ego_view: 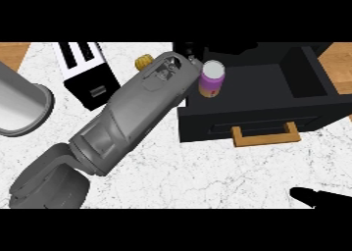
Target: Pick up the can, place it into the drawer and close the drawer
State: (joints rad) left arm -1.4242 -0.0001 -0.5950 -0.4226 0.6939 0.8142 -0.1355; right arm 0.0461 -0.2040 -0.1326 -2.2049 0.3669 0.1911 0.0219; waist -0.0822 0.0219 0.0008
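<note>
The left hand point(187, 53) is largely hidden behind its own grey forearm point(131, 115); whether it is released or clenched cannot be determined. Only fingertips of the right hand point(324, 198) are shown at the lower right edge, and its state cannot be determined either. The can point(212, 78) is located upright inside the open black drawer point(309, 73), against its left wall, long axis vertical, white lid facing upward.

You look down on a white marble counter point(207, 166) veined in grey. Bare wood point(8, 51) shows past its far left corner, and again at the far right point(341, 54). A black toaster point(88, 73) and a grey metal cylinder point(15, 100) stand at the left.
</note>
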